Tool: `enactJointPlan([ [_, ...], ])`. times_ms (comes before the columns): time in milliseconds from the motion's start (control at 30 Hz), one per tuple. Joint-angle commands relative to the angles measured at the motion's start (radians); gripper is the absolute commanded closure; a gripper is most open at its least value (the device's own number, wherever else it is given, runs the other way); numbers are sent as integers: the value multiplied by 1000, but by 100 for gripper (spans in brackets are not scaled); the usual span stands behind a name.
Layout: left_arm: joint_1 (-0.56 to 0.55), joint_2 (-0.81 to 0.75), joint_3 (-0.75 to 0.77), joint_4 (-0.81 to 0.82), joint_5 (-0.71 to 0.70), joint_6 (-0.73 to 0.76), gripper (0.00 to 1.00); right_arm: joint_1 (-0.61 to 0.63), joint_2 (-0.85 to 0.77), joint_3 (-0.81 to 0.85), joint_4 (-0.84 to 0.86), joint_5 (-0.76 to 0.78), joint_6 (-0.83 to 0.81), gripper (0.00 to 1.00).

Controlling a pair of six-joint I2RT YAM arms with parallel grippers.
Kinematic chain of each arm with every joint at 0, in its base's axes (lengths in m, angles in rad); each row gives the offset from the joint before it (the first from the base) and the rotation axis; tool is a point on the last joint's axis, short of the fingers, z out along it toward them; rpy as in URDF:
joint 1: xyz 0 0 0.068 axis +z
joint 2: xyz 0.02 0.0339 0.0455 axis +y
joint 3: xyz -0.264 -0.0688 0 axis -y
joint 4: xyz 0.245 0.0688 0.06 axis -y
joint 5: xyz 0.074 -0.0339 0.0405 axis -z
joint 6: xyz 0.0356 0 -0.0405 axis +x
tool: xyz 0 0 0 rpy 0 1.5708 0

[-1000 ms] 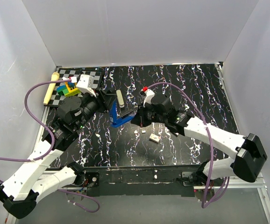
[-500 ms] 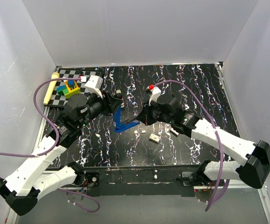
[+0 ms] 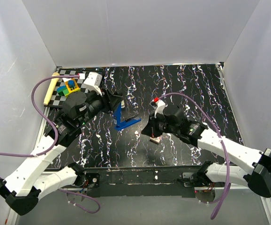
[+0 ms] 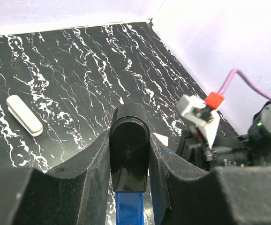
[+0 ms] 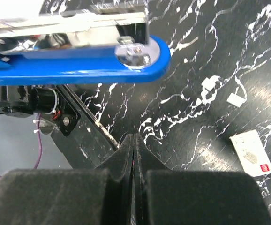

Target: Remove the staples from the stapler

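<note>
Stapler (image 3: 128, 123) is held splayed open above the black table (image 3: 196, 89), mid-surface. My left gripper (image 4: 129, 154) is clamping its raised black-tipped arm. My right gripper (image 5: 133, 140) is hovering nearby, fingers pressed together. I'm finding its silvery channel too blurred to read.

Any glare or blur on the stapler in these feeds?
Right wrist: stapler fills the top, its metal strip glaring and smeared leftward, blue arm sharp. Left wrist: only its glossy black end and part of its blue arm show between soft-focus fingers; wall behind blown white. Top external: stapler small but evenly lit, sharp.
</note>
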Motion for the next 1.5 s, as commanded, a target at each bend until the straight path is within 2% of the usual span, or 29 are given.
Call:
enactJointPlan([
  [0, -1, 7, 67, 62, 24, -8, 100, 1, 32, -20, 126, -42, 66, 99],
  [300, 1, 13, 75, 58, 53, -28, 100, -2, 166, 93, 156, 36, 86, 99],
  [500, 1, 2, 69, 51, 63, -34, 100, -13, 202, 168, 137, 94, 85, 99],
  [767, 1, -7, 46, 52, 86, -44, 100, -30, 203, 292, 59, 128, -1, 99],
  [1033, -1, -16, 23, 57, 125, -30, 100, -34, 161, 368, -91, 147, -133, 99],
  [1200, 1, -10, 12, 98, 237, -10, 100, -45, 122, 391, -145, 47, -233, 99],
  [1467, 1, -25, 4, 195, 498, 5, 100, -71, 26, 434, -257, -212, -371, 99],
])
